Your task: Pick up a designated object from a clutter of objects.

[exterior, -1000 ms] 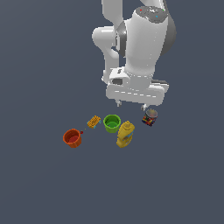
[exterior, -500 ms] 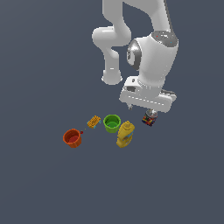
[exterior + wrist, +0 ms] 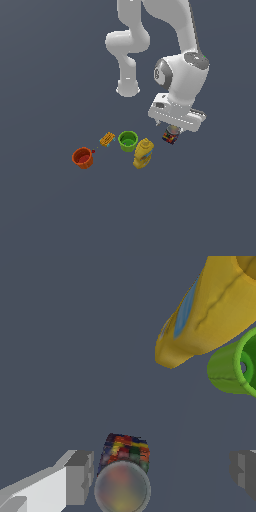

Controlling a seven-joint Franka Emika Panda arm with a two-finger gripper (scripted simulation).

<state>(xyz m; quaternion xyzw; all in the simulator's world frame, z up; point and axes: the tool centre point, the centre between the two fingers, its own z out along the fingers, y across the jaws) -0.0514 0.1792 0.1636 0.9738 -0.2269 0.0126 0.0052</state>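
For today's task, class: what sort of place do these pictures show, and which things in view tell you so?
Most likely a simulated robot test scene, not a real room: a featureless dark grey floor, a white arm with its gripper open, and small items like the green cup and yellow bottle.

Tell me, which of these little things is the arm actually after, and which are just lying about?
In the job: the dark multicoloured item, with the open gripper above it.

Lying about: yellow bottle, green cup, orange cup, ridged block.
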